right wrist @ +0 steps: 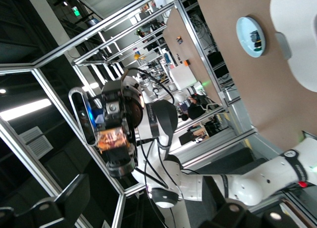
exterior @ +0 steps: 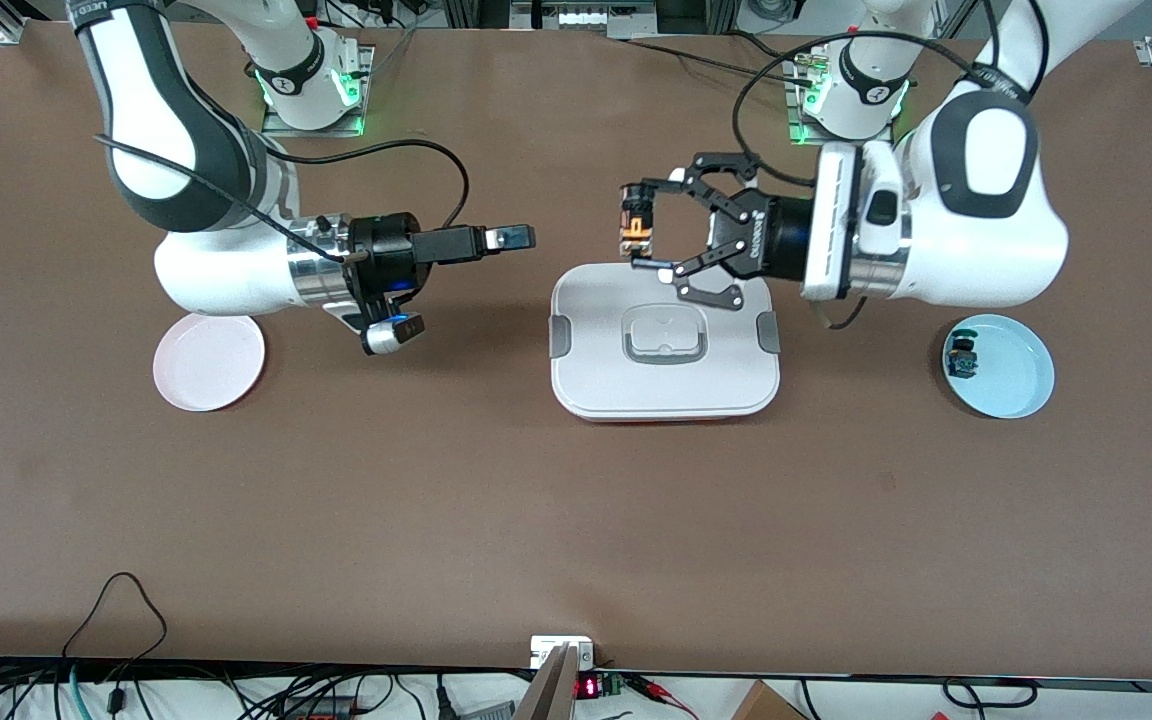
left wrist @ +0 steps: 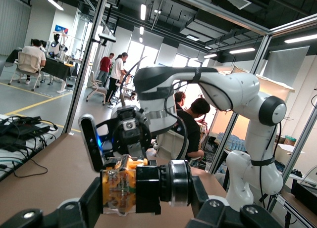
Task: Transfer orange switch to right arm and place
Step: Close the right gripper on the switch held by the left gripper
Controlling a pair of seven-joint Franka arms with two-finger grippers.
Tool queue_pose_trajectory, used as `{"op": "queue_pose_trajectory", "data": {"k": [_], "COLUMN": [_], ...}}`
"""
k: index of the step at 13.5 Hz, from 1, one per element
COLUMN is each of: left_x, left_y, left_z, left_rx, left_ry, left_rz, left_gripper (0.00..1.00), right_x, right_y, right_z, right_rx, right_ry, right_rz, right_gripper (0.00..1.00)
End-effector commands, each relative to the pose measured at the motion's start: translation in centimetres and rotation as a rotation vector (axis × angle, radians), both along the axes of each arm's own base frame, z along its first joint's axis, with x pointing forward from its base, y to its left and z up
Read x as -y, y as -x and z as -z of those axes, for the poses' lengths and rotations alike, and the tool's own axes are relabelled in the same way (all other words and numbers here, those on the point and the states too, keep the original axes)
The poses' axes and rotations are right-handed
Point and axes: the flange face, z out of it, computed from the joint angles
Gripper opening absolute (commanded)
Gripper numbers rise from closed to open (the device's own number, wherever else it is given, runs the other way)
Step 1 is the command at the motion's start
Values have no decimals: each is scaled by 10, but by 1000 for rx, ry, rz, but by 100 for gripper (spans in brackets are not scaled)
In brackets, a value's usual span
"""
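The orange switch is sitting pinched in the left gripper, up in the air over the edge of the white lidded box that faces the robots' bases, around the table's middle. Its long axis is running roughly upright in the front view, black cap on top. The right gripper is hovering level with it, toward the right arm's end of the table, fingers pointing straight at the switch with open air between; its fingers are standing fully open. Judged, the handover is turning on closing that gap along the line between both grippers. Nothing is standing in the way. A pink plate is lying under the right arm, a blue plate holding a blue-bodied switch near the left arm's end.
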Motion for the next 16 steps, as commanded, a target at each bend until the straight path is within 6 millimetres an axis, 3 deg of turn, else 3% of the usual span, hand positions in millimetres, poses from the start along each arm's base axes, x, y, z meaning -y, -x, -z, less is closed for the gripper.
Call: {"op": "queue_pose_trajectory", "data": {"k": [1, 6, 16], "left_x": [-11, -5, -7], "left_y": [14, 23, 22], "left_z": [7, 31, 31], "left_rx": [61, 122, 154], "left_ry": [21, 54, 60], "left_rz": [-10, -5, -12], "left_gripper": [0, 0, 1], "right_x": [-22, -38, -78], "right_y": [-4, 3, 35], "right_z": [-3, -15, -24], "right_rx": [-9, 4, 245], "right_ry": [-15, -27, -44], "right_rz": [66, 67, 11], "right_gripper": [100, 100, 100]}}
